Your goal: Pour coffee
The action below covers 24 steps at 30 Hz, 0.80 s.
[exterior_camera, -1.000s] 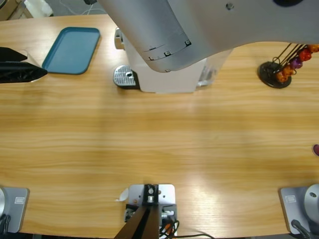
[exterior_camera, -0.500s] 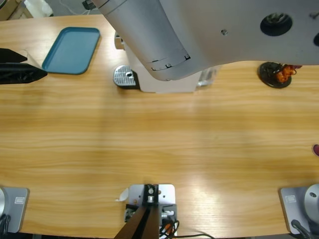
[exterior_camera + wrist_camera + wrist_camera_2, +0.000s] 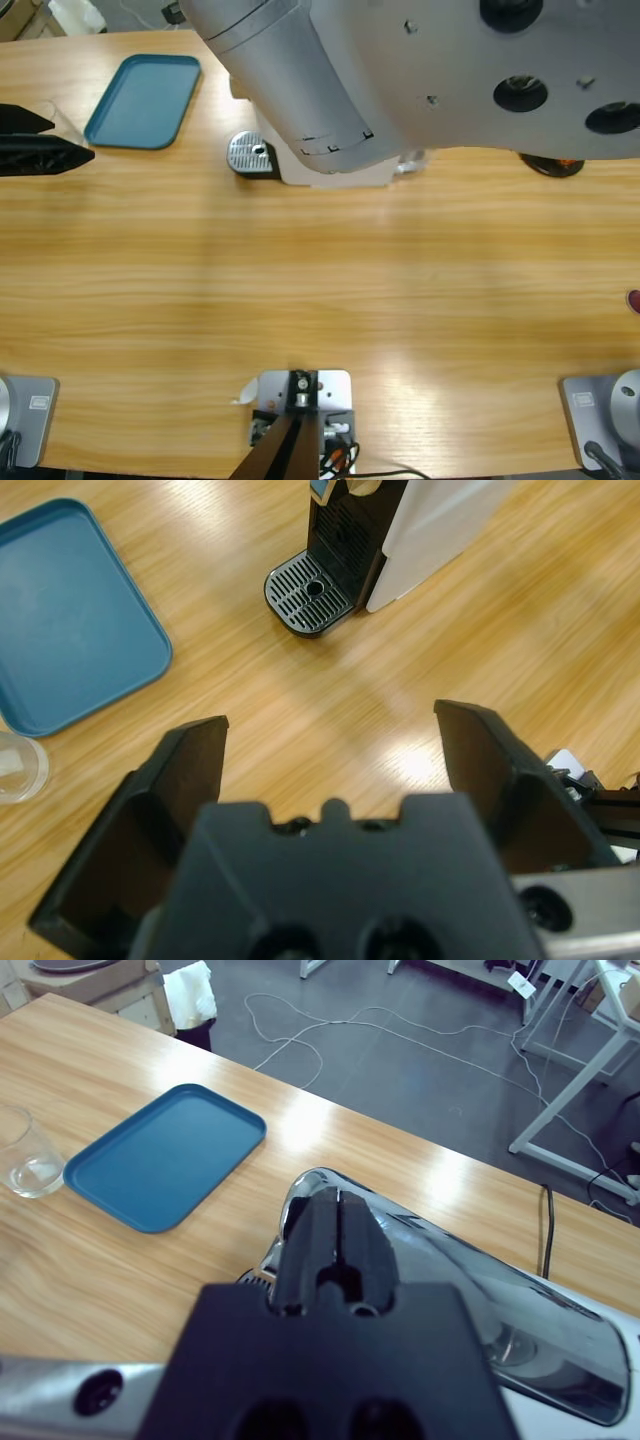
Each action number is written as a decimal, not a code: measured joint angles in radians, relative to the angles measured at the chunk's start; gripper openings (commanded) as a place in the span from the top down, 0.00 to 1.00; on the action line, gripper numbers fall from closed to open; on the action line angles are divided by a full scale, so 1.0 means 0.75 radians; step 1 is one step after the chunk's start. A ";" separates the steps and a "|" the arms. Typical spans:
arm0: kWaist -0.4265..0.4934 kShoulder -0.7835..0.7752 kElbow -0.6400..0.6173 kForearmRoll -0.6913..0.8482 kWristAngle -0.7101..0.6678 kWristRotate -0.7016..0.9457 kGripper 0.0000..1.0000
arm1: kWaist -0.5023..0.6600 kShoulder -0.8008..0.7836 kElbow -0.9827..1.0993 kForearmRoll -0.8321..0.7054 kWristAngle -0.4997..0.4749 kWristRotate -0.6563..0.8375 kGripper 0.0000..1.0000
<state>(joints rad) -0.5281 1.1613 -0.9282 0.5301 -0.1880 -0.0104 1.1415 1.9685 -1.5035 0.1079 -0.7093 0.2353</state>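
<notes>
Meanwhile, I hover my left end effector (image 3: 330, 770) released above the desk (image 3: 320, 280), my right end effector (image 3: 338, 1235) clenched empty over the coffee machine (image 3: 385, 535), while the fragile, slippery glass (image 3: 18, 767), best gripped around its wall, waits beside the tray (image 3: 70, 645).

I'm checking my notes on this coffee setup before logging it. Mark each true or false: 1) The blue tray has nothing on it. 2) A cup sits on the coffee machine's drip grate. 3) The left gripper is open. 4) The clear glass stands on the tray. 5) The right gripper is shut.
1) True: the blue tray is bare.
2) False: the coffee machine's drip grate holds nothing.
3) True: the left gripper has its jaws wide apart.
4) False: the clear glass stands on the table beside the tray.
5) True: the right gripper's jaws are together.
</notes>
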 measured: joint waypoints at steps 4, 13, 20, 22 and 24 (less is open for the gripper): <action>0.000 0.000 0.000 0.004 0.000 0.000 0.11 | 0.000 0.004 0.015 -0.029 0.011 0.007 1.00; 0.000 0.000 0.000 0.005 0.000 0.000 0.11 | 0.000 0.020 0.025 -0.061 0.036 0.041 1.00; 0.000 0.000 -0.002 0.006 0.000 0.000 0.11 | 0.000 0.030 0.037 -0.074 0.043 0.062 1.00; 0.000 0.000 -0.002 0.011 0.000 0.000 0.11 | 0.000 0.047 0.050 -0.078 0.047 0.069 1.00; 0.000 -0.002 -0.004 0.018 0.000 0.000 0.11 | 0.000 0.048 0.051 -0.084 0.047 0.077 1.00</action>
<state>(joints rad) -0.5279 1.1599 -0.9309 0.5436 -0.1880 -0.0103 1.1414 2.0047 -1.4655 0.0447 -0.6739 0.2929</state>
